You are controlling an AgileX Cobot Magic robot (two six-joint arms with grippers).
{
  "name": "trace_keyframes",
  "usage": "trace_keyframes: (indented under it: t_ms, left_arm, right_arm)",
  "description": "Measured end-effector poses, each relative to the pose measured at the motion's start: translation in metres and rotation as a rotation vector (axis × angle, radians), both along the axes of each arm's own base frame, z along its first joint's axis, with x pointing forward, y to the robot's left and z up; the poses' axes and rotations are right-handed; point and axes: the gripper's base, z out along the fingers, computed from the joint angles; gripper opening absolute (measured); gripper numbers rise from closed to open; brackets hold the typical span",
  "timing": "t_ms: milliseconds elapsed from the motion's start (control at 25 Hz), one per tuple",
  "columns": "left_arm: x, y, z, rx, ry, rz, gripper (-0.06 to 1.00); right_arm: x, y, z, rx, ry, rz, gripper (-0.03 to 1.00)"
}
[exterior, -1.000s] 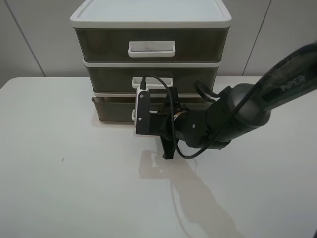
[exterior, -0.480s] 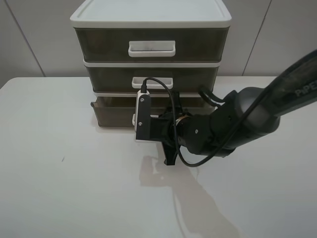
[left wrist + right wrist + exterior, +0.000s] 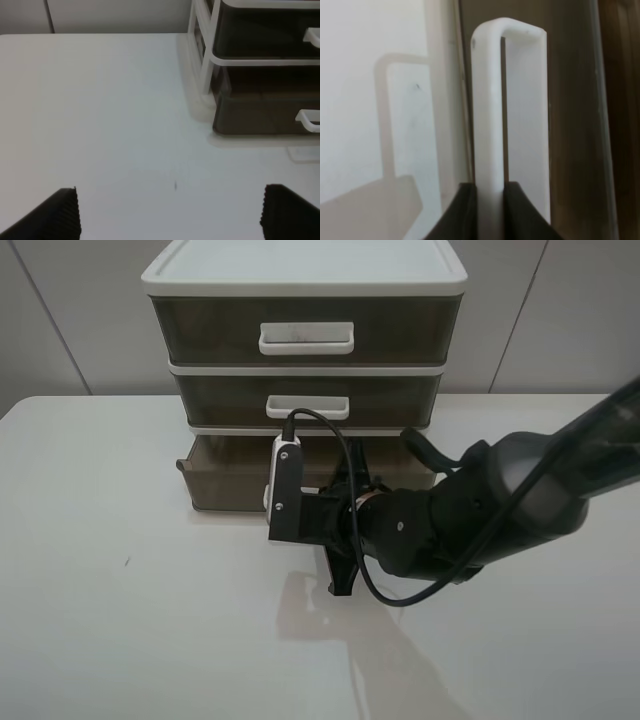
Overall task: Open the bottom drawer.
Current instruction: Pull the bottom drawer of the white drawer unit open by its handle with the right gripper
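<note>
1. Right gripper (image 3: pixel 489 196): jaws closed tight on the white loop handle (image 3: pixel 490 100) of the bottom drawer (image 3: pixel 225 475). Both pads sit flush on the bar, no gap showing.
2. Left gripper (image 3: pixel 172 215): fingers wide apart, nothing between them. It hangs over bare table (image 3: pixel 120 620), well away from the drawer unit (image 3: pixel 300 280). This arm does not show in the high view.
3. The bottom drawer sits centre frame in the high view, lowest tier. Its front already juts slightly ahead of the middle drawer (image 3: pixel 230 398), so it looks part open.
4. Key relation: the drawer body lies directly behind the right gripper, toward the upper edge of the high view. The handle bar and the drawer front both run left-right across the frame.
5. The pull should therefore go straight toward the lower edge of the frame, square to the front. An angled pull could jam the drawer or drag the whole unit.
6. The right arm is the one on the handle; the left isn't needed.
</note>
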Motion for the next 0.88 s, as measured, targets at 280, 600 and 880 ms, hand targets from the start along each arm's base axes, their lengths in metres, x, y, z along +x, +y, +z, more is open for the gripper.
trace_keyframes:
  t_ms: [280,600,880]
  left_arm:
    - [0.000,0.000,0.000,0.000,0.000,0.000,0.74]
    - [0.000,0.000,0.000,0.000,0.000,0.000,0.74]
    - [0.000,0.000,0.000,0.000,0.000,0.000,0.74]
  right_arm:
    - [-0.009,0.006,0.003,0.027,0.002,-0.033,0.11]
    - [-0.013,0.007,0.007,0.043,0.025,-0.045,0.11]
    - [-0.018,0.010,0.008,0.056,0.038,-0.060,0.11]
